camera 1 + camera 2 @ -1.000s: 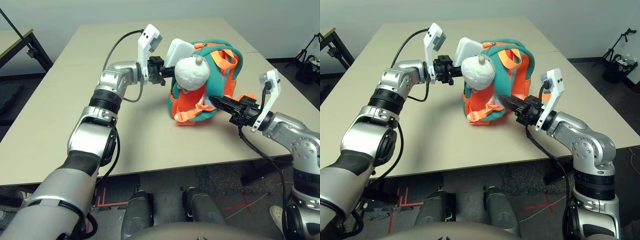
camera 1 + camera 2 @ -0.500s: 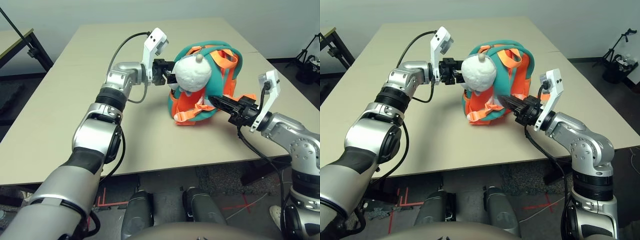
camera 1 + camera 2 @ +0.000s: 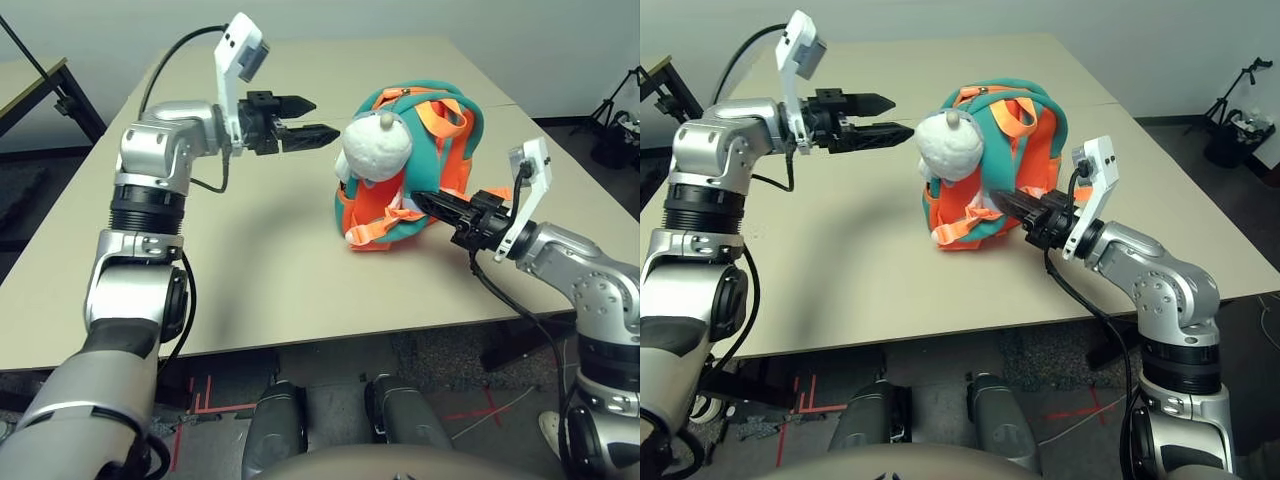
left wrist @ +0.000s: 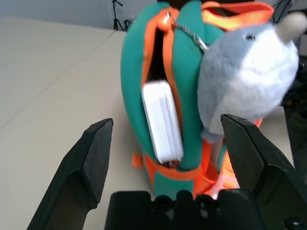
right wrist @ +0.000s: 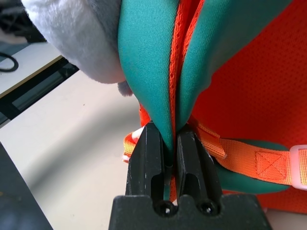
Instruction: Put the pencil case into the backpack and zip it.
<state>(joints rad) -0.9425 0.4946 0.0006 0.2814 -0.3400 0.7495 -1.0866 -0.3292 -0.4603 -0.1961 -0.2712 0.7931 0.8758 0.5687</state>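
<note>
Left fingers (image 4: 91, 163) wide apart, empty.

Bare table (image 3: 260, 230) left of backpack (image 3: 445, 150); plush fish charm (image 4: 249, 81) crowds slot beside pencil case (image 4: 162, 120).

Backpack (image 3: 430, 150) stands on table (image 3: 250, 260), right of centre. Pencil case (image 4: 162, 120) sits partway in its side opening. Left gripper (image 3: 322, 116) apart at left; right gripper (image 3: 425, 200) pinches backpack's near side.
</note>
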